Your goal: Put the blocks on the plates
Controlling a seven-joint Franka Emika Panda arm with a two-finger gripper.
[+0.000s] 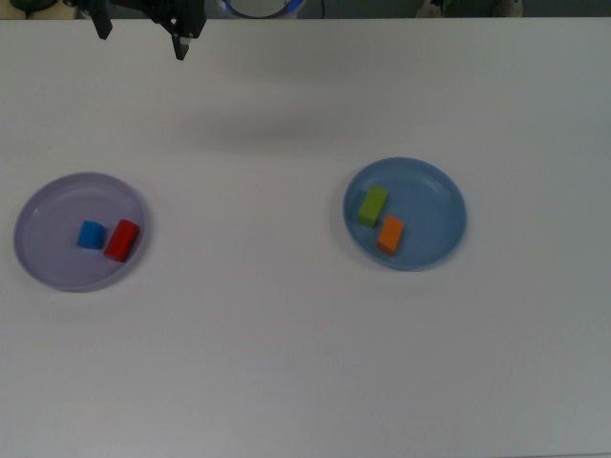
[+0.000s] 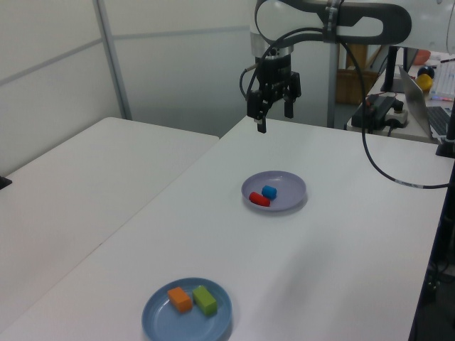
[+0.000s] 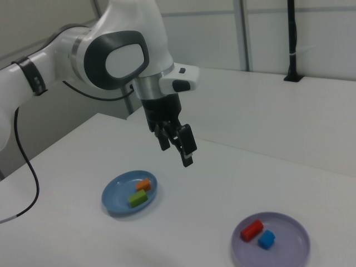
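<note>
On the desk [image 1: 286,363] we find two plates well apart. In the top view's left plate [image 1: 48,267], a stubby cylinder [image 1: 91,235] lies just left of a longer cylinder [image 1: 121,239]. In the top view's right plate [image 1: 434,243], a bar [image 1: 372,206] lies beside a block [image 1: 389,234].
</note>
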